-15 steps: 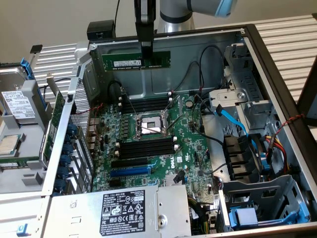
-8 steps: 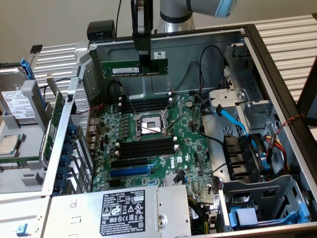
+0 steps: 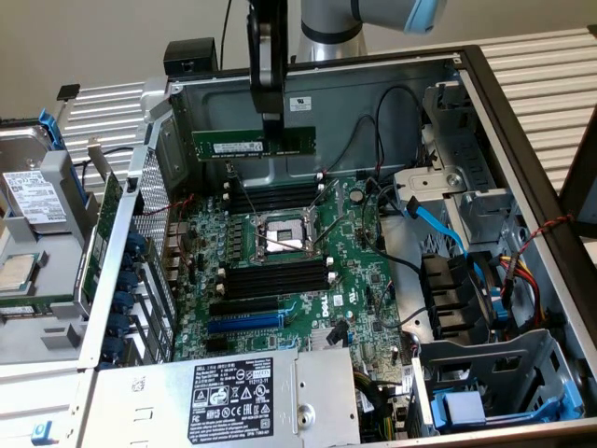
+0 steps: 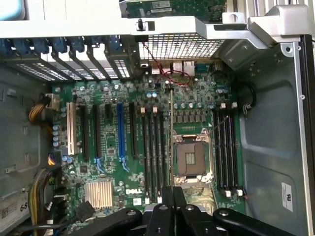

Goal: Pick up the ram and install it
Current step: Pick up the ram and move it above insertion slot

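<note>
The fingers [image 3: 270,121] are closed on the ram [image 3: 254,145], pinching it by its top edge near the middle of its length. In the exterior view the green stick hangs level in the upper middle of the frame, label side to the camera, in front of the rear wall of the open computer case [image 3: 522,140]. It is in the air, clear of the motherboard [image 3: 364,280] below it.

In the wrist view the ram [image 4: 171,137] shows edge-on as a thin line running out from the fingers [image 4: 167,196]. It lies parallel to the long black memory slots [image 4: 153,147] and appears between that bank and the CPU socket [image 4: 193,158].

Around the socket [image 3: 280,233] in the exterior view, one bank of black slots [image 3: 275,198] sits towards the back wall and another [image 3: 278,276] towards the front. All of them look empty. The blue expansion slot [image 3: 244,322] is lower in the frame, and the labelled power supply [image 3: 233,392] sits at the bottom. A hard drive [image 3: 33,201] lies outside the case at the exterior view's left.

As I judge it, the pick-up is done. The install is not: the stick is seated in no slot and does not yet touch one.
</note>
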Robot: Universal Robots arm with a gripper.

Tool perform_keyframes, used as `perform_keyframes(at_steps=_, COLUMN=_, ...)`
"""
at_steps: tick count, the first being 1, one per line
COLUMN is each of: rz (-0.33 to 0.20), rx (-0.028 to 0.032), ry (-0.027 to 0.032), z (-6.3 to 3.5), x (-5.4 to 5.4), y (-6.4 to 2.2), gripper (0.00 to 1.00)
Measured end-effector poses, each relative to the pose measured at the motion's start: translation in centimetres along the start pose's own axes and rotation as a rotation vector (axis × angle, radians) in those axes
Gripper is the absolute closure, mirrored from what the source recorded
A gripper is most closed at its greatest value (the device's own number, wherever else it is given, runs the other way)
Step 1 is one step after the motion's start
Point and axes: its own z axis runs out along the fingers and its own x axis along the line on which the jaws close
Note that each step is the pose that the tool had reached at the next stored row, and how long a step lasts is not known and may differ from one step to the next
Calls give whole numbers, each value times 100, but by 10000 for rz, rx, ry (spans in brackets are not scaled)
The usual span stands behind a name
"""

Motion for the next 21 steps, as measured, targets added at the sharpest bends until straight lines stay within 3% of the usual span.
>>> perform_keyframes(at_steps=21, rz=12, rx=21, ry=-2, z=377, x=56, y=-53, gripper=88)
